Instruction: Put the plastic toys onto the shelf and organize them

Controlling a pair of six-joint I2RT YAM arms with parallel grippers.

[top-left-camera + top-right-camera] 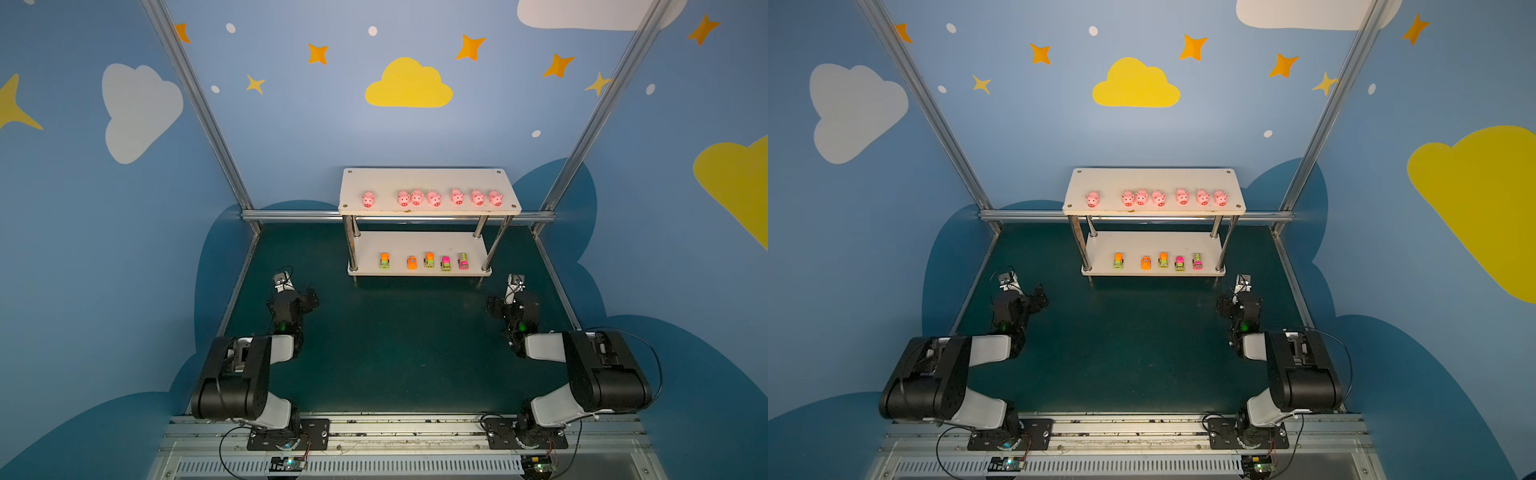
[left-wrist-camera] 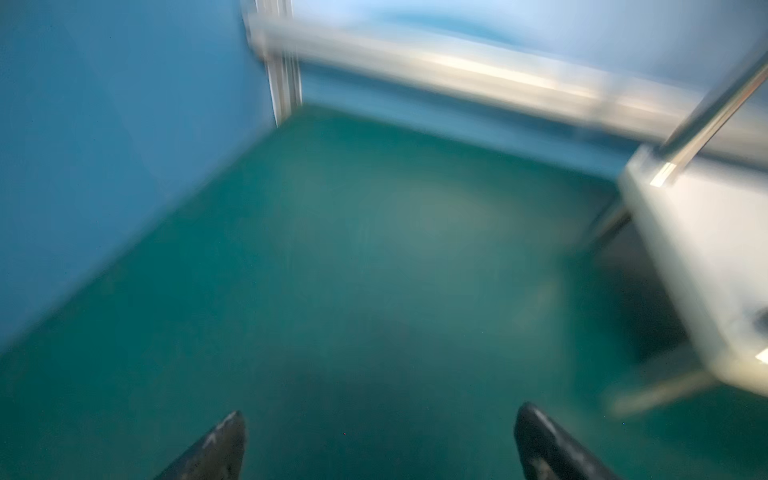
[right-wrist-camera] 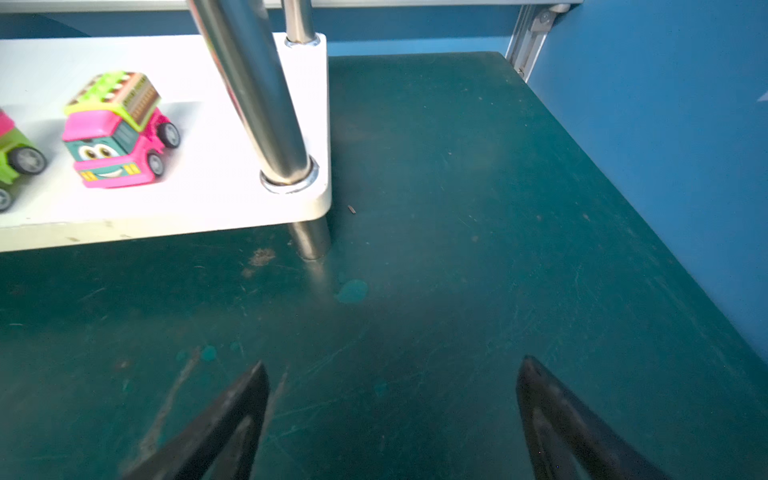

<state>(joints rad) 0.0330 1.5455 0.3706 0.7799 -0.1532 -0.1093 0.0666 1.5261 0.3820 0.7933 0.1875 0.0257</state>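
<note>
Black-and-white left arm and right arm crouch folded over the dark green bench; left fingers and right fingers spread apart.

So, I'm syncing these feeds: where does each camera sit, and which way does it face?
Both top views: high behind the arm bases, looking down at the shelf; left arm, right arm show.
Left wrist: blurred, faces table and shelf corner; open left fingers show.
Right wrist: faces lower shelf board, pink truck; open right fingers show.
Shared: the shelf.
</note>
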